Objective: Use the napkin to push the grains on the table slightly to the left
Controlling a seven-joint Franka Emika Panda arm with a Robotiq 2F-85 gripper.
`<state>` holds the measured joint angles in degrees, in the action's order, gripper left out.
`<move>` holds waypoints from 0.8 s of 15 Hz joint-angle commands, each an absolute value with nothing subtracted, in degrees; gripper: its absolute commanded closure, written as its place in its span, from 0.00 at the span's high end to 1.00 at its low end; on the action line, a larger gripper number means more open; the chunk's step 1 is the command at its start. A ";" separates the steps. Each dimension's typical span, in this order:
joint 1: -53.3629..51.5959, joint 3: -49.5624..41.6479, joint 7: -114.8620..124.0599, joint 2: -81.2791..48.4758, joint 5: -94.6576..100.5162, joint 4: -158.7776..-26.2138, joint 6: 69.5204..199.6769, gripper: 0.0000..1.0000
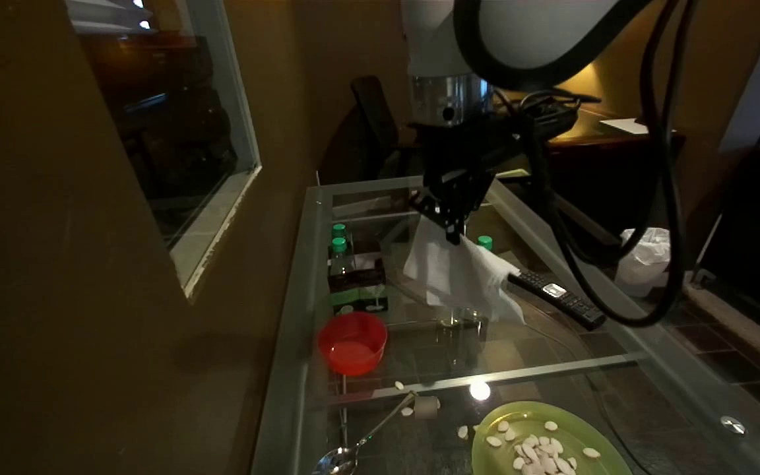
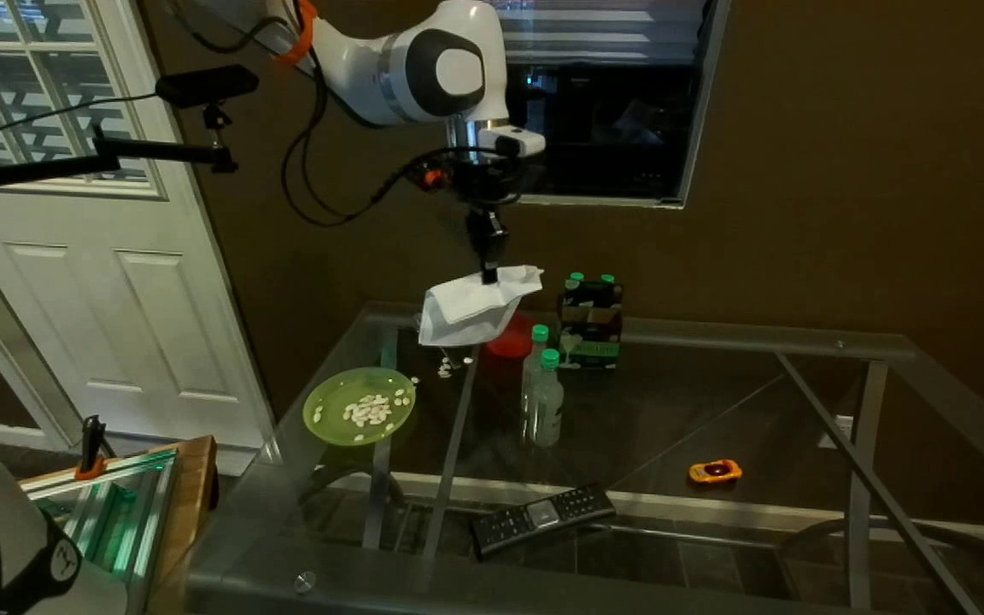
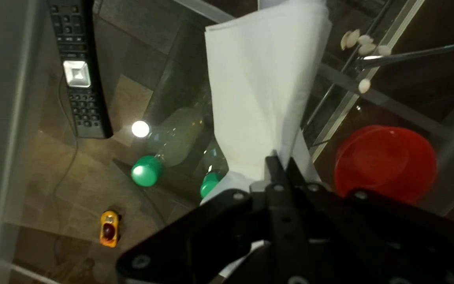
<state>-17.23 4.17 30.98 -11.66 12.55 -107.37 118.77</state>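
The jaws are together on the napkin (image 1: 449,274), gripping its upper part, and it spreads to both sides of them, hanging above the table (image 2: 475,582). The grains (image 3: 367,49) lie loosely scattered on the table near the handle tip of a spoon (image 3: 416,56), between the bowl (image 1: 352,364) and the plate (image 2: 338,389); one sits on the bowl's side of the handle, and another, in both exterior views, is just beside the plate's rim. Pale pieces (image 2: 370,410) lie heaped on the plate. Two bottles (image 2: 548,406) with green caps stand near a carton (image 2: 590,352) holding more bottles. A remote (image 2: 543,514) lies near a table edge, and a toy car (image 2: 714,471) rests well apart from the grains.
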 commanded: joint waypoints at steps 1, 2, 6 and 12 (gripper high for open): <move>-15.72 5.09 31.78 -10.68 13.82 -107.29 118.57 0.01; -15.26 5.09 31.70 -10.03 13.93 -107.31 118.57 0.02; -15.15 5.88 30.66 -11.25 12.16 -107.62 119.30 0.01; -11.51 1.84 38.81 -7.81 14.84 -109.46 124.93 0.01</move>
<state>-13.64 3.12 34.77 -10.85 13.73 -107.56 121.11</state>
